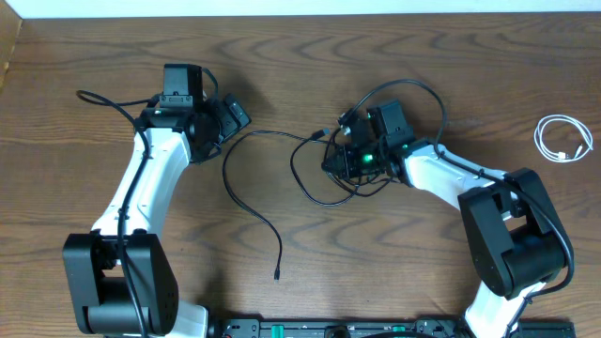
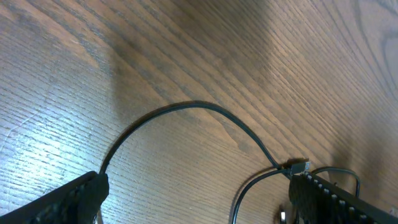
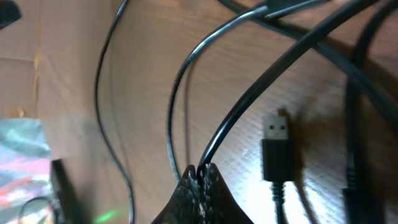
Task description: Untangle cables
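One black cable [image 1: 228, 178] runs from under my right gripper in a wide arc left and down to its free end [image 1: 278, 273]. A second black cable [image 1: 319, 183] loops in a tangle under my right gripper [image 1: 338, 158]. In the right wrist view that gripper [image 3: 200, 174] is shut on a black cable [image 3: 261, 87], with a USB plug [image 3: 277, 146] lying just beside it. My left gripper [image 1: 225, 124] stands open, above the table by the arc's top. In the left wrist view the arc [image 2: 199, 106] and a small plug [image 2: 300, 165] lie ahead of its fingers [image 2: 68, 199]. A white cable [image 1: 563, 139] lies coiled far right.
Thicker black cords run along both arms, one looping above the right wrist [image 1: 413, 86]. The table's back edge [image 1: 300, 11] is well behind both grippers. The two arm bases stand at the front left [image 1: 117, 291] and front right [image 1: 516, 244].
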Robot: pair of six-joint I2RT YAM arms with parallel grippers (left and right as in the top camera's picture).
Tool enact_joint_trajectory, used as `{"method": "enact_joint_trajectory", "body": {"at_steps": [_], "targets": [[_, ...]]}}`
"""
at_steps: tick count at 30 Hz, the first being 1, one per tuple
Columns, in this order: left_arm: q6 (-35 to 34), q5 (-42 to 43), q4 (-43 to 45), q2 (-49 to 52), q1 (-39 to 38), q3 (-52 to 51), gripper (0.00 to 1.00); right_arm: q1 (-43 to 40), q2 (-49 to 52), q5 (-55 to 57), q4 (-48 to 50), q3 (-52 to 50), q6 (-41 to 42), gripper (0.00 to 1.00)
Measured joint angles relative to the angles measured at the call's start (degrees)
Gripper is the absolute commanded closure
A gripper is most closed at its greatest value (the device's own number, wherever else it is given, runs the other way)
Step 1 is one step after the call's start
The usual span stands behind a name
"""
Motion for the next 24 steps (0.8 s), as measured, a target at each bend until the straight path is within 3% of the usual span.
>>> {"method": "enact_joint_trajectory", "body": {"at_steps": [10,20,21,23,24], "targets": [[0.0,0.0,0.0,0.0,0.0,0.0,0.02,2.8,0.2,9.7,1.9,-1.7,1.9,0.94],[0.0,0.0,0.0,0.0,0.0,0.0,0.02,3.2,4.1,5.0,6.7,-1.7,3.5,0.81],[0.0,0.0,0.0,0.0,0.0,0.0,0.02,3.2,4.1,4.7,6.7,-1.7,3.8,0.77],[0.0,0.0,0.0,0.0,0.0,0.0,0.02,3.2,4.1,4.0,6.8,-1.7,4.2,0.42],[0.0,0.0,0.0,0.0,0.0,0.0,0.02,3.1,4.1,3.0,7.1,-1.6,4.4,0.29]]}}
